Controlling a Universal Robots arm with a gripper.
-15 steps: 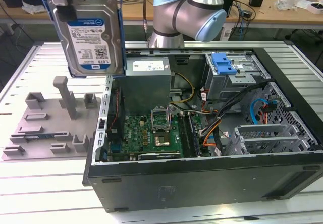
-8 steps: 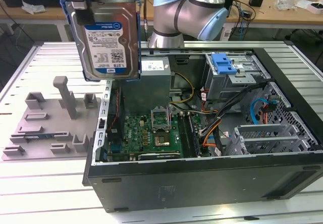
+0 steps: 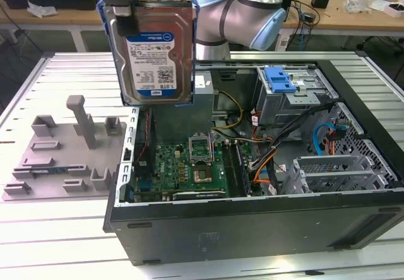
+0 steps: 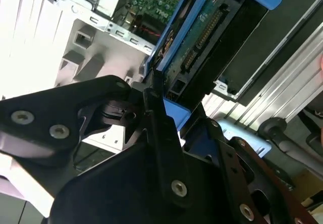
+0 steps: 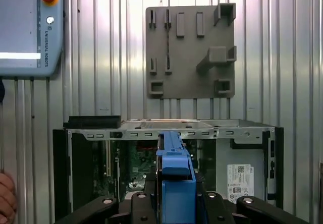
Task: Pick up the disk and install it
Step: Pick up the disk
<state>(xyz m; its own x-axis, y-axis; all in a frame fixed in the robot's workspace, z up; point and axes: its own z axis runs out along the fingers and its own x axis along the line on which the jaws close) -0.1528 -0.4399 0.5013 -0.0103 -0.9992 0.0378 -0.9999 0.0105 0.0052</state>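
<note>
Item: the disk (image 3: 154,53), silver drive in a blue carrier, label facing the exterior view. It hung upright in the air above the open computer case (image 3: 252,229), over the end at the exterior view's left, touching nothing below.
Gripper (image 4: 164,115): clamped narrow on the disk's carrier edge, one black finger on each side.
Motherboard (image 3: 189,166): lay exposed inside the case.
Grey fixture plate (image 3: 63,154): lay on the slatted table (image 3: 63,248) beside the case.
</note>
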